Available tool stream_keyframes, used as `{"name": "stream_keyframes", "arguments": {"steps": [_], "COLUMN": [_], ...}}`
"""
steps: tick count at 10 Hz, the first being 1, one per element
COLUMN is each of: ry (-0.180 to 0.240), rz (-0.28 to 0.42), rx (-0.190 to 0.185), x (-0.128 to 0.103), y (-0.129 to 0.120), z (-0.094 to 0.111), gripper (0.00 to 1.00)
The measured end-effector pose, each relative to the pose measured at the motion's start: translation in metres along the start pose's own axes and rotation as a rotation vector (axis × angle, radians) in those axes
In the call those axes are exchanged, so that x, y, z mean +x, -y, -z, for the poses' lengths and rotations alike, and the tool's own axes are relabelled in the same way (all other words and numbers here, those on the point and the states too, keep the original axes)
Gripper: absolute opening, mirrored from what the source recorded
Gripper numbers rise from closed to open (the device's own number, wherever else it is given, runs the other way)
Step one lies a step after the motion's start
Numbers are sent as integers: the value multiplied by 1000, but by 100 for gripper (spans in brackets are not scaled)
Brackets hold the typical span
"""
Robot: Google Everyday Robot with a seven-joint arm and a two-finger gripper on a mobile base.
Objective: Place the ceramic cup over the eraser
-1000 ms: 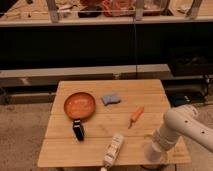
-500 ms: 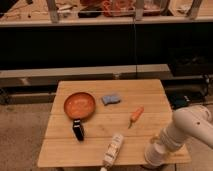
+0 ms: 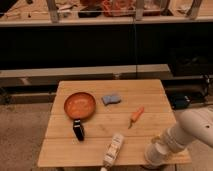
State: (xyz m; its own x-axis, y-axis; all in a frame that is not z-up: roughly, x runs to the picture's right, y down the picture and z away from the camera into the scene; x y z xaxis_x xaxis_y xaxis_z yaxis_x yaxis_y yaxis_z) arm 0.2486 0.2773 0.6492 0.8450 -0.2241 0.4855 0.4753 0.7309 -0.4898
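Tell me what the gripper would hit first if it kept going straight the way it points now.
The gripper sits at the wooden table's near right corner, apparently pointing down and left. Straight on it would probably meet the tabletop edge there first. The white bottle lies further left; depth is unclear.

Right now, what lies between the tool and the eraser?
In the camera view, the carrot lies between the tool, low at the table's right corner, and the eraser.

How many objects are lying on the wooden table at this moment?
4: pan at left, eraser in the middle, carrot to its right, bottle at the front edge. The gripper at the front-right corner may hide the cup.
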Motion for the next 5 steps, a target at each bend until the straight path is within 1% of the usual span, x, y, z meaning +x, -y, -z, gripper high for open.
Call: {"name": "stream_keyframes", "arguments": {"steps": [1,2,4,5], "ry": [-3,-10,-29,-34], "rz": [10,28,68,99], "rx": [11,20,44,58], "x": [-4,-12,-29,-42], "y": [2,6,21,35], "z": [9,24,52,69], "gripper": [0,0,0,0]}}
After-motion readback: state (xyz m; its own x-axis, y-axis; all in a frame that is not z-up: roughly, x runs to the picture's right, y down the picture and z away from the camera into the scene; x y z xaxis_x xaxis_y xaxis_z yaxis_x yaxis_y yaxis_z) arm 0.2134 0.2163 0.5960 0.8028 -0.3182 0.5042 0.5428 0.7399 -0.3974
